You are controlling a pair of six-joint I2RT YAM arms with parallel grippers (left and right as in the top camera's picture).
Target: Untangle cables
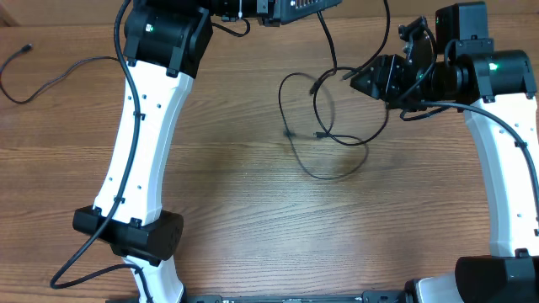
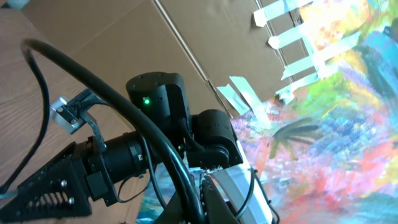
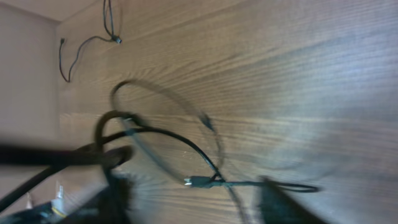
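Observation:
A thin black cable (image 1: 330, 135) hangs in overlapping loops above the wooden table, right of centre, and one strand rises to the top edge. My left gripper (image 1: 290, 8) is at the top edge, partly cut off. In the left wrist view it (image 2: 202, 208) looks shut on a black cable strand (image 2: 177, 168). My right gripper (image 1: 364, 80) hovers beside the loops' upper right and is open. In the blurred right wrist view its fingers (image 3: 199, 199) straddle a cable plug (image 3: 196, 182) and loops (image 3: 155, 134) hanging above the table.
A second black cable (image 1: 38, 77) lies at the far left of the table and also shows in the right wrist view (image 3: 81, 43). The left arm (image 1: 139, 143) spans the left half. The left wrist view shows the right arm (image 2: 161, 118) and a colourful wall.

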